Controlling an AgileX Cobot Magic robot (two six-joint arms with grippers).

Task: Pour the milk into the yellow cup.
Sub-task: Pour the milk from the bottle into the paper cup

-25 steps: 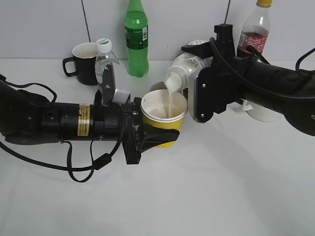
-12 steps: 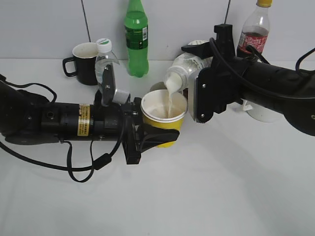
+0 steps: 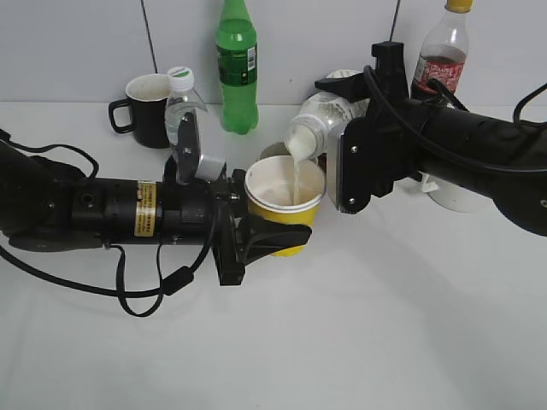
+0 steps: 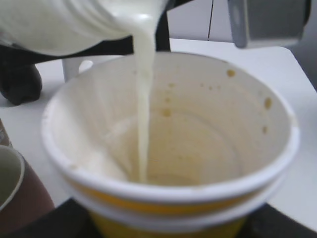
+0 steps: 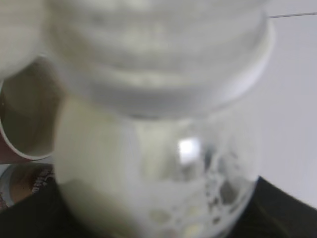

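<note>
The white table (image 3: 359, 342) carries everything, and both black arms reach in over it from either side. The right pincer (image 3: 342, 154), the bulkier of the two in the exterior view, is clamped on the short, wide-mouthed translucent plastic milk bottle (image 3: 318, 120), which is tipped mouth-down to the pincer's left. A creamy white stream of milk (image 3: 296, 179) falls from the mouth into the cup below. In the right wrist view the bottle (image 5: 158, 124) fills the frame, blurred, with milk pooled low inside it.

The left pincer (image 3: 256, 239) is closed around the small tapered yellow cup with a white inside and rim (image 3: 285, 209), holding it upright just ahead of its fingers, directly beneath the bottle's mouth. In the left wrist view the stream (image 4: 142, 99) lands on the cup's floor (image 4: 173, 148), whose inner wall shows brown spots.

Behind the left pincer stand a tall green plastic bottle (image 3: 237, 68), a clear water bottle with a white cap (image 3: 181, 98) and a dark mug with a handle (image 3: 147, 109). Just behind the held cup sits a dark red mug (image 3: 273, 154). Behind the right pincer stands a clear bottle with a yellow cap (image 3: 444, 51).
</note>
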